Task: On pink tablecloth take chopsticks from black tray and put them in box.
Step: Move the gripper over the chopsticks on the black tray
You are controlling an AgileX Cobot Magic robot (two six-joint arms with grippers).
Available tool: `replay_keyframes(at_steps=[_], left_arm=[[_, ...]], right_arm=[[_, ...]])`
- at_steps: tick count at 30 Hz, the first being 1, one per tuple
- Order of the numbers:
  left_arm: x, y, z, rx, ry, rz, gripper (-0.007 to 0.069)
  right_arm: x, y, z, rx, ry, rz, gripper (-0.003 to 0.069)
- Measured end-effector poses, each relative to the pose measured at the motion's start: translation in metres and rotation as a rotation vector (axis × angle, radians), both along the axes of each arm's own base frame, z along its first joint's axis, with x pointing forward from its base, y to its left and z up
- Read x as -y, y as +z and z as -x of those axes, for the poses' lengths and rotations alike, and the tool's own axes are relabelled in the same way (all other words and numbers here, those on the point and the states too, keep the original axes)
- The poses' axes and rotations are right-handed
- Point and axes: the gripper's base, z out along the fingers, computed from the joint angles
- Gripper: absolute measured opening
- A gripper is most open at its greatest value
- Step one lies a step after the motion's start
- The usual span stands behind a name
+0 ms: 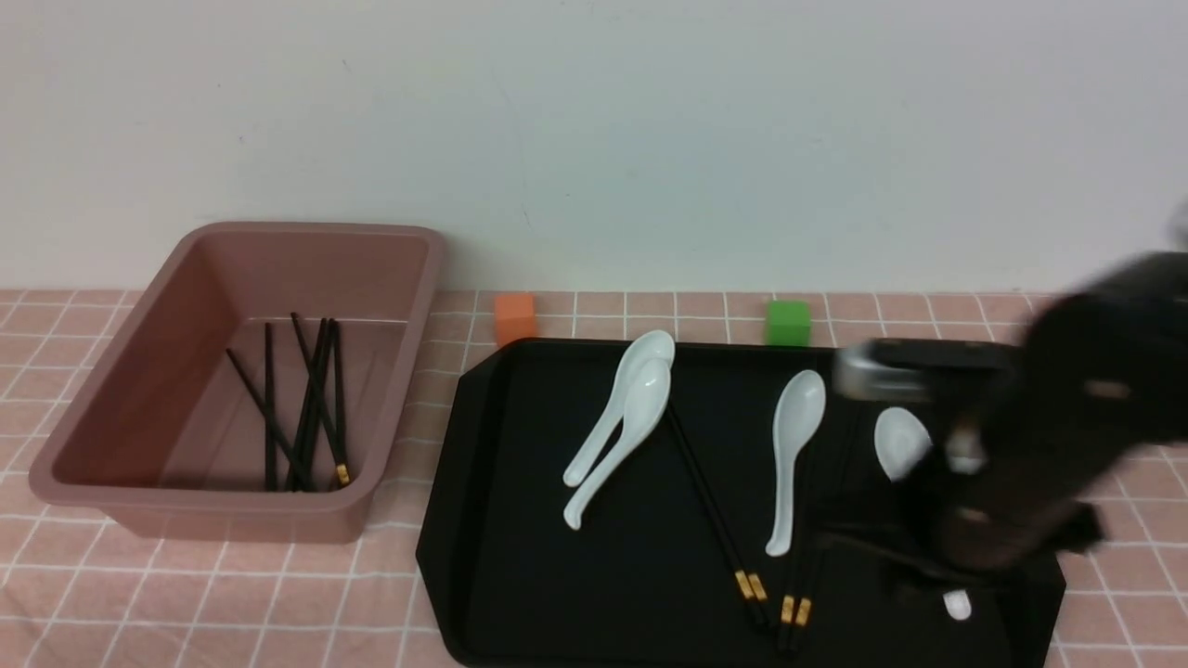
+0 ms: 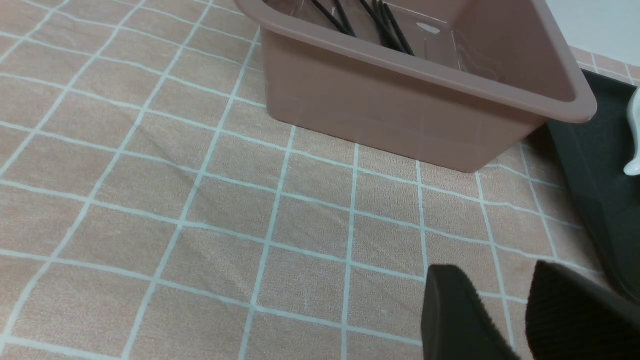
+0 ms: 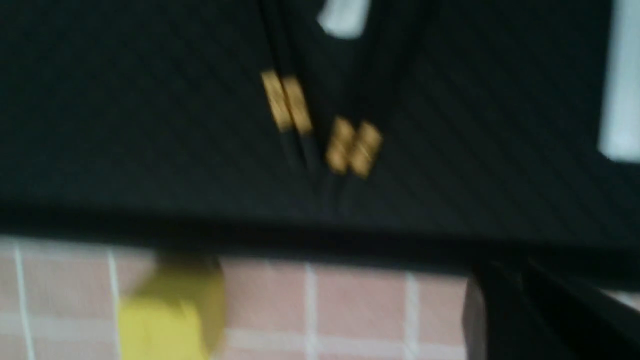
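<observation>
The black tray (image 1: 594, 594) lies on the pink tablecloth (image 1: 232, 603), right of the box (image 1: 121, 390). Two pairs of chopsticks lie on the tray: one (image 1: 715, 520) slanting from the middle, the other (image 1: 795, 608) beside it, gold bands near the front rim. Both show blurred in the right wrist view (image 3: 287, 102) (image 3: 354, 146). Several chopsticks (image 1: 306, 408) lie in the box. My right gripper (image 1: 914, 566) is blurred, low over the tray's right front, its fingers (image 3: 500, 310) together with nothing seen between them. My left gripper (image 2: 492, 275) is open and empty over cloth near the box (image 2: 390, 110).
White spoons (image 1: 622, 417) (image 1: 796, 455) (image 1: 902, 441) lie on the tray. An orange cube (image 1: 515, 318) and a green cube (image 1: 788, 322) stand behind it by the wall. A yellow cube (image 3: 170, 310) sits on the cloth just off the tray's front rim.
</observation>
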Motion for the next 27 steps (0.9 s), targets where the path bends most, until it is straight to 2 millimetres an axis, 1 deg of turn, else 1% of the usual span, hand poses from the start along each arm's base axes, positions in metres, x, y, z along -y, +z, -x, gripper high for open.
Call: replay_keyframes(at_steps=[3, 4, 5, 6, 8, 10, 14, 18, 19, 22, 27], left_arm=[[0.000, 0.000, 0.000, 0.000, 0.000, 0.000, 0.0237], [0.000, 0.000, 0.000, 0.000, 0.000, 0.000, 0.0237], [0.000, 0.000, 0.000, 0.000, 0.000, 0.000, 0.0237], [0.000, 0.000, 0.000, 0.000, 0.000, 0.000, 0.0237], [0.000, 0.000, 0.000, 0.000, 0.000, 0.000, 0.0237], [0.000, 0.000, 0.000, 0.000, 0.000, 0.000, 0.0237], [0.000, 0.000, 0.000, 0.000, 0.000, 0.000, 0.0237], [0.000, 0.000, 0.000, 0.000, 0.000, 0.000, 0.0237], [0.000, 0.000, 0.000, 0.000, 0.000, 0.000, 0.0237], [0.000, 0.000, 0.000, 0.000, 0.000, 0.000, 0.0237], [0.000, 0.000, 0.000, 0.000, 0.000, 0.000, 0.0237]], right_arm=[[-0.017, -0.015, -0.020, -0.002, -0.018, 0.016, 0.0251], [-0.017, -0.015, -0.021, 0.000, -0.017, 0.016, 0.0258], [-0.021, -0.021, -0.027, -0.002, -0.021, 0.019, 0.0304], [-0.021, -0.022, -0.028, -0.002, -0.021, 0.019, 0.0317], [-0.024, -0.032, -0.037, -0.012, -0.025, 0.027, 0.0386], [-0.023, -0.036, -0.041, -0.016, -0.037, 0.027, 0.0419], [-0.019, -0.045, -0.047, -0.032, -0.083, 0.020, 0.0444], [-0.021, -0.054, -0.050, -0.046, -0.094, 0.015, 0.0448], [-0.022, -0.060, -0.052, -0.049, -0.095, 0.015, 0.0448], [-0.022, -0.069, -0.054, -0.054, -0.097, 0.017, 0.0448], [-0.023, -0.072, -0.057, -0.049, -0.095, 0.018, 0.0448]])
